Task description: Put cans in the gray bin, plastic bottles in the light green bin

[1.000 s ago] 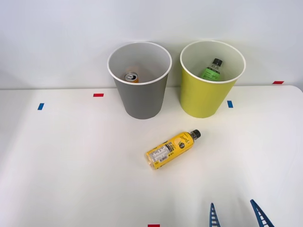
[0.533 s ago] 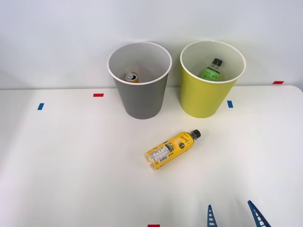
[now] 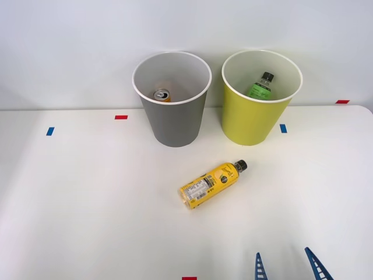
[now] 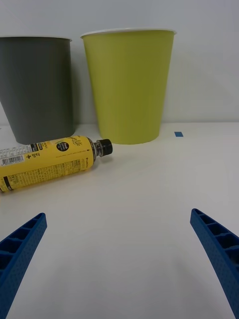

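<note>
Holding still now, right gripper (image 3: 288,265), fingers apart and empty, has yet to line up with yellow bottle (image 3: 212,184), lying sideways on the bench (image 3: 87,192); next comes reaching, straddling it, then closing.

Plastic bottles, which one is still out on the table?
The yellow bottle, lying on its side on the table. The green-labelled bottle already sits inside the light green bin.

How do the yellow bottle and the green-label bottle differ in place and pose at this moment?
The yellow bottle lies on its side on the table, outside both bins; the green-label bottle sits inside the light green bin, cap up. The yellow bottle's whole length shows; the green-label bottle is partly hidden by the bin's wall. Both have black caps, and the right gripper touches neither.
</note>
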You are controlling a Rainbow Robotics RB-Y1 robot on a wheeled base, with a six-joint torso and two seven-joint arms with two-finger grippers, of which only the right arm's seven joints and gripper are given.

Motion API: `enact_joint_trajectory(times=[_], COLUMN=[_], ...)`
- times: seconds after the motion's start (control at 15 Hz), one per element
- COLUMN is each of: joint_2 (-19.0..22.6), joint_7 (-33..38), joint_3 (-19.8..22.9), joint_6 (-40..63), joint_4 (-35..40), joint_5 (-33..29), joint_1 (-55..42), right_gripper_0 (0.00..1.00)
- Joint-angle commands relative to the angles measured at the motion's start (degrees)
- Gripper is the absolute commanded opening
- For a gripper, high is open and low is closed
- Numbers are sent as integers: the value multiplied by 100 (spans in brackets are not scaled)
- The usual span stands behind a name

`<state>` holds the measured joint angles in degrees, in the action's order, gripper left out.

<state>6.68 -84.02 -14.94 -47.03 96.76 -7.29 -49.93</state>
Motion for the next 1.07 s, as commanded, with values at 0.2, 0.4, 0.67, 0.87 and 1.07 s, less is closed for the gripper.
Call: enact_joint_trajectory(times=[0.2,0.4,0.67,0.87,1.07], joint_2=[0,0,0,0,0], joint_7=[0,0,0,0,0], joint_3=[0,0,0,0,0], joint_6=[1,1,1,1,1], joint_4=[0,0,0,0,0], joint_5=[-1,-1,-1,-1,-1], joint_1=[1,1,1,1,1], right_gripper_0=[100,100,100,100,100])
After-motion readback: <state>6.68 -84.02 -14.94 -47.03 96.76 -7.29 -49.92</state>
